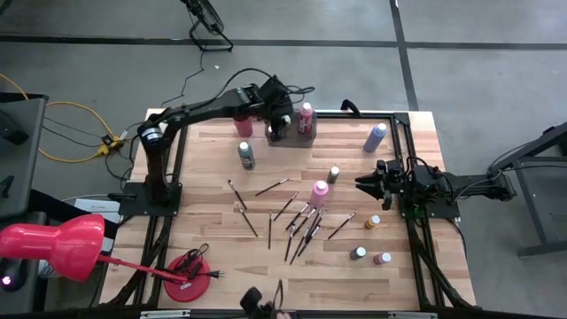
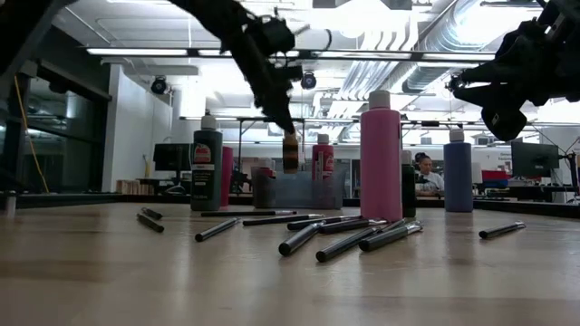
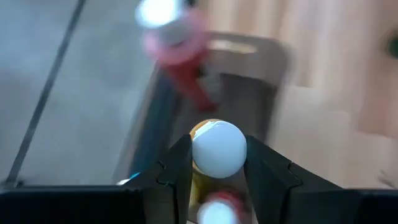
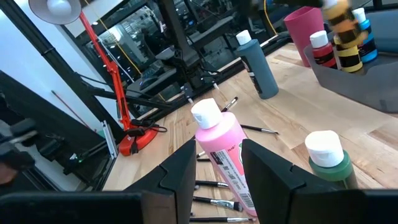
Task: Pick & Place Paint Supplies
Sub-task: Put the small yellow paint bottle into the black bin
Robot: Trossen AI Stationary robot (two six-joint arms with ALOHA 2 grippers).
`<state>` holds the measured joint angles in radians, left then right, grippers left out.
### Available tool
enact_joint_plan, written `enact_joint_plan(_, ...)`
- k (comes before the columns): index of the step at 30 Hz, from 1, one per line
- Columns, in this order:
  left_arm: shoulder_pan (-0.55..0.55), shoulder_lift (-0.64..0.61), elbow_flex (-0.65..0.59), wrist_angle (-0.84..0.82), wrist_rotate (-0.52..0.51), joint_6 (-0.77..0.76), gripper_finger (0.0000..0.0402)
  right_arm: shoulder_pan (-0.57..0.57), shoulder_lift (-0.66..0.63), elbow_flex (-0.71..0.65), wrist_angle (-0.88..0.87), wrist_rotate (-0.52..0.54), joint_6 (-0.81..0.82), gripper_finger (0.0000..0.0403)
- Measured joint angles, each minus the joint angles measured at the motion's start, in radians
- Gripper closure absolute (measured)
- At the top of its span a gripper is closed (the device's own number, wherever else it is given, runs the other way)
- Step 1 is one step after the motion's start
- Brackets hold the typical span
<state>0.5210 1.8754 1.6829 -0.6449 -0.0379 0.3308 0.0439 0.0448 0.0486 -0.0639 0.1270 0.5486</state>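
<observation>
Hard to read much from the left wrist camera, all blur apart from a white cap between two dark fingers. Left gripper (image 1: 285, 121) hanging over the grey tray (image 1: 292, 138) at the far edge of the table (image 1: 213, 159), pinching a small yellow bottle (image 2: 290, 150) by its top, held upright with the cap up, clear of the tray floor. Label too small to read. Red bottle (image 1: 306, 120) standing in the tray, in plain view beside the arm. Right gripper (image 1: 365, 182) parked at the right edge, fingers spread, nothing between them, tall pink bottle (image 1: 319, 193) upright just ahead. Brushes (image 1: 292, 217) scattered flat mid-table, pointing every which way.
</observation>
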Motion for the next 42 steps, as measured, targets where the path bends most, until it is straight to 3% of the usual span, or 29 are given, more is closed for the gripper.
enact_joint_plan(16,0.076,0.105,0.000,0.066,-0.057,-0.053,0.0286,0.000,0.000,0.000,0.000,-0.002,0.000,0.0279)
enact_joint_plan(34,0.101,0.106,0.000,0.047,-0.068,-0.119,0.0285,0.000,0.000,0.000,0.000,0.001,0.000,0.0279)
enact_joint_plan(42,0.101,0.106,0.000,0.034,-0.070,-0.119,0.0256,0.000,0.000,0.000,0.000,0.001,0.000,0.0279)
